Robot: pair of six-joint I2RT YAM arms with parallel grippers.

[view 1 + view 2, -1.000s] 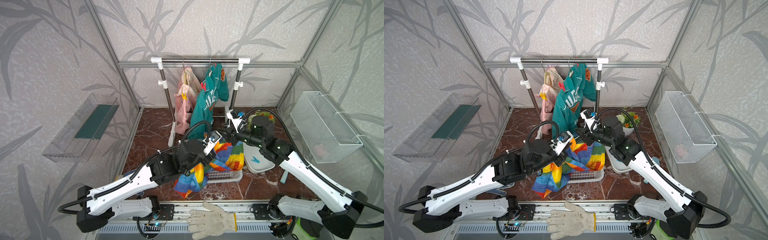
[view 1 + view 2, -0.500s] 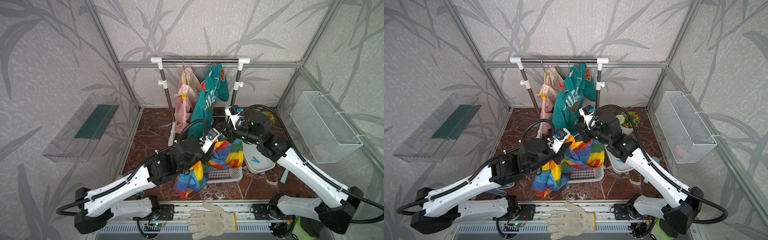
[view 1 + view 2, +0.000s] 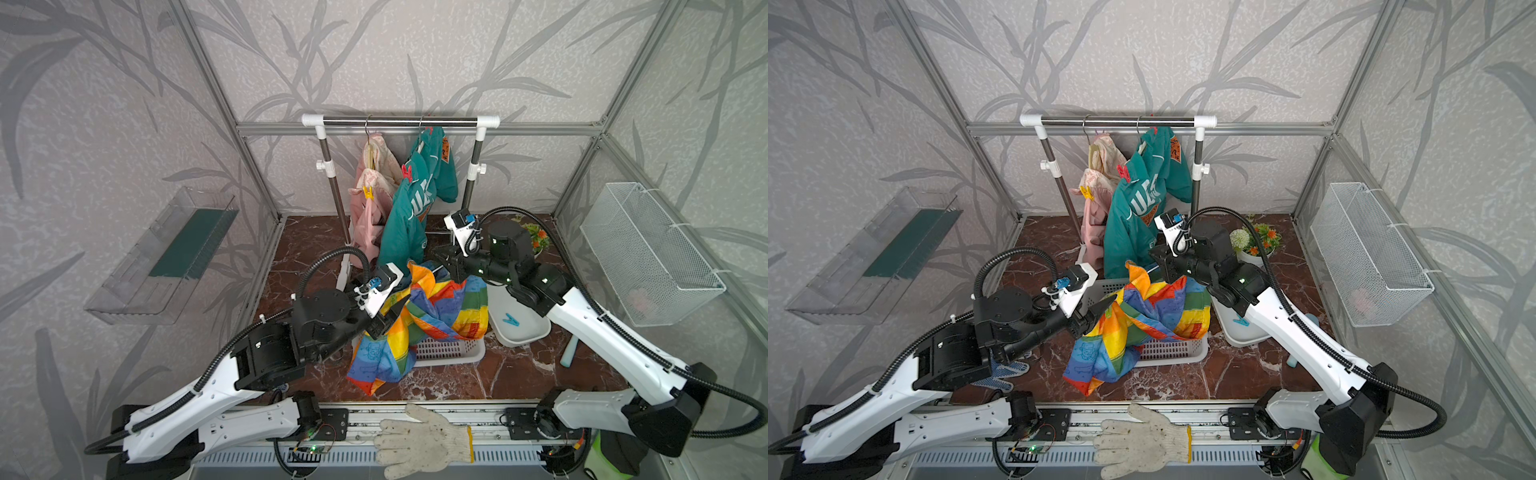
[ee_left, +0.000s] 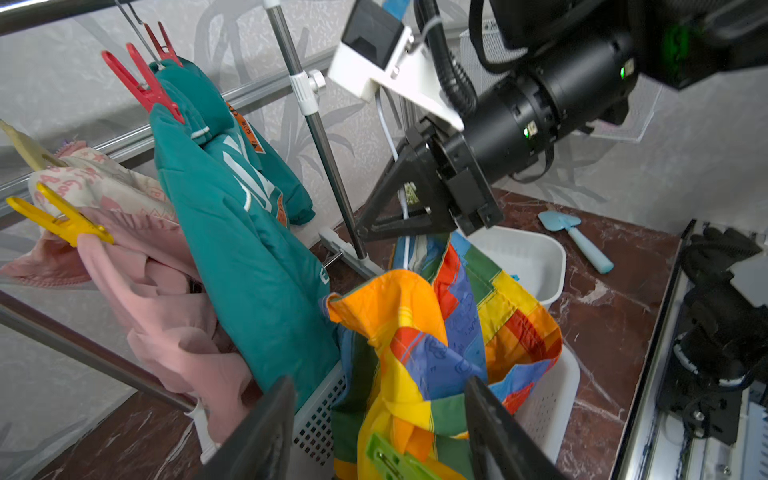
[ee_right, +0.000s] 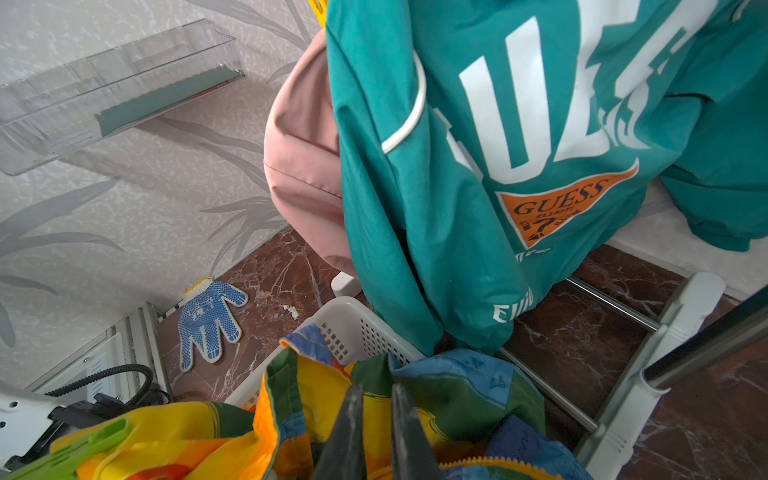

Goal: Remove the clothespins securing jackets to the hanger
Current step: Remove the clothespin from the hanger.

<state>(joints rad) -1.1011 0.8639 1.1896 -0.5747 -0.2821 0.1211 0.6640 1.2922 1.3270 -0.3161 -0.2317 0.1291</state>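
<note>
The rainbow jacket point(image 3: 432, 303) is held up over the white slotted basket point(image 3: 449, 353) on the desk point(image 3: 457, 382) — a green clothespin point(image 4: 395, 461) is clipped to it. The white tub point(image 3: 519, 328) beside it holds a blue clothespin point(image 3: 510, 320). The left gripper point(image 4: 378, 432) stands with fingers apart; the right gripper point(image 5: 376, 432) holds the jacket's hanger. The teal jacket point(image 5: 498, 166) reads "GUESS" — red clothespins point(image 4: 141, 83) pin it.

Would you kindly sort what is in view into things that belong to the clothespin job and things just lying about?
Job: rainbow jacket, teal jacket, pink jacket, green clothespin, red clothespin, yellow clothespin.

Lying about: white glove, blue-dotted glove, blue scoop, flowers.
</note>
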